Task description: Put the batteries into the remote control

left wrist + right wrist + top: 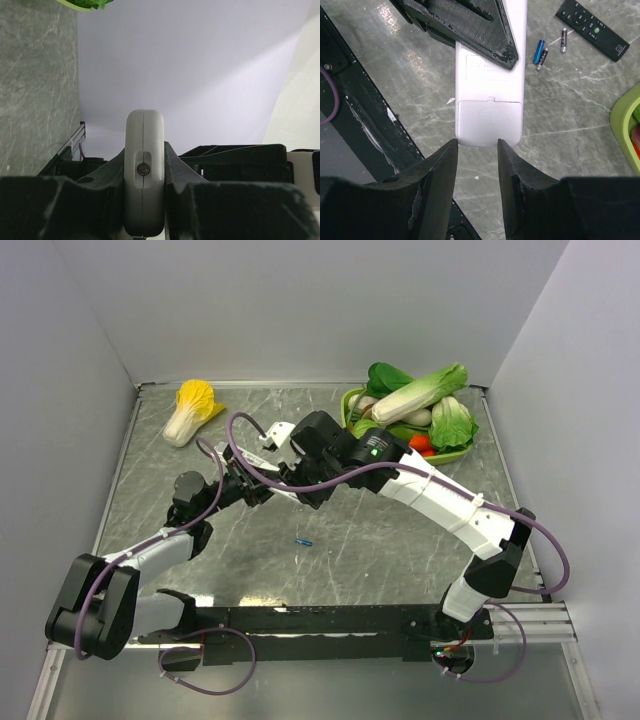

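My left gripper (pixel 144 161) clamps the remote control (pixel 144 135) edgewise; my right gripper (pixel 477 144) gapes empty at its cover end. Beyond the remote control lie three batteries (pixel 539 51), one black remote (pixel 592 27), and one green tray (pixel 624 125) heaped with vegetables (pixel 432 390)

The top camera looks steeply down from high behind the 6 o'clock edge, over the whole surface (pixel 380 540). The left wrist camera, rolled sideways — surface at 9 o'clock — sits close behind the left tool (pixel 144 172). The right wrist camera looks down past the right tool (pixel 477 150); both wrist views share the remote control (pixel 490 90).
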